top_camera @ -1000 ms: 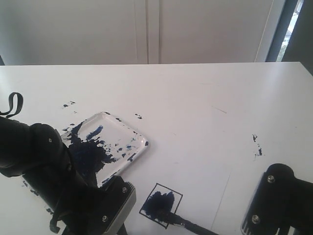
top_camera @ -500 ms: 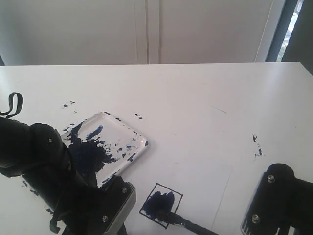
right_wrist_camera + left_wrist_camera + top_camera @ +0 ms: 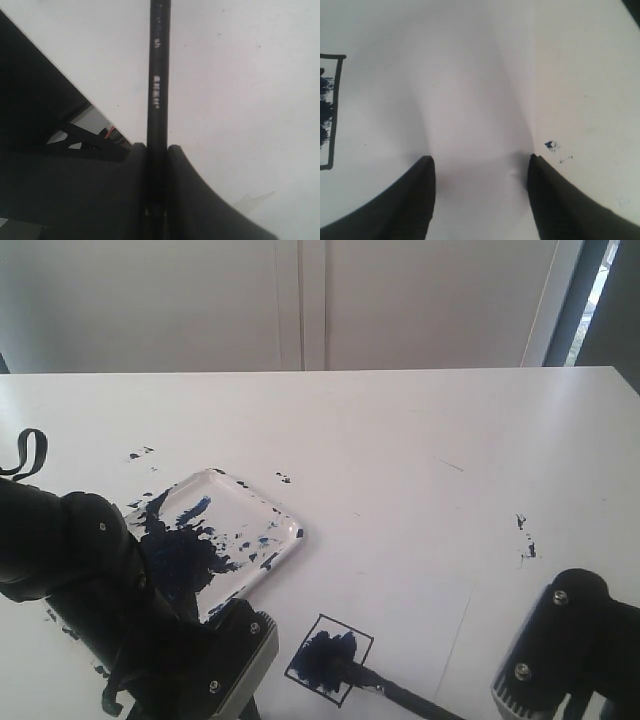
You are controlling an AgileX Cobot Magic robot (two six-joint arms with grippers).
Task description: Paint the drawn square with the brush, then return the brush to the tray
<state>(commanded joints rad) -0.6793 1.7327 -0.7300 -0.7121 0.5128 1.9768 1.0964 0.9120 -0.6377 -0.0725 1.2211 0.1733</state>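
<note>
- Exterior view: white flat worktop (image 3: pixel 400 440). The clear, shallow, rounded plastic tray (image 3: pixel 293 530), blotched with dark blue paint, sits at 8 o'clock of the frame.
- The small, black-outlined drawn square (image 3: pixel 308 652) lies at 5 o'clock from the tray, apart from it, near the frame's 6 o'clock edge. Its inside is partly blue, with white left at the corners.
- The long, thin, black-handled brush (image 3: pixel 400 698) has its bristle tip down inside the square. The handle runs off toward 4 o'clock and out of frame.
- Judgement: the painting step is under way and the fill is not complete. The return to the tray is not yet done.
- Left wrist view: the left claw (image 3: pixel 480 165) stands wide with nothing between its fingers, over bare worktop. One edge of the square is in sight, and a small dark paint speck (image 3: pixel 551 145).
- Right wrist view: the right claw (image 3: pixel 156 150) is pinched narrow on the brush handle (image 3: pixel 159 75), holding it. White lettering on the handle shows beyond the fingers.
- Handling, as judged: the brush is light, with a stiff and smooth handle likely to twist or slide in a two-finger pinch.
- The bristles are soft and wet, so they will smear whatever they touch.
- Best hold is on the handle, well back from the tip, with light downward pressure.
</note>
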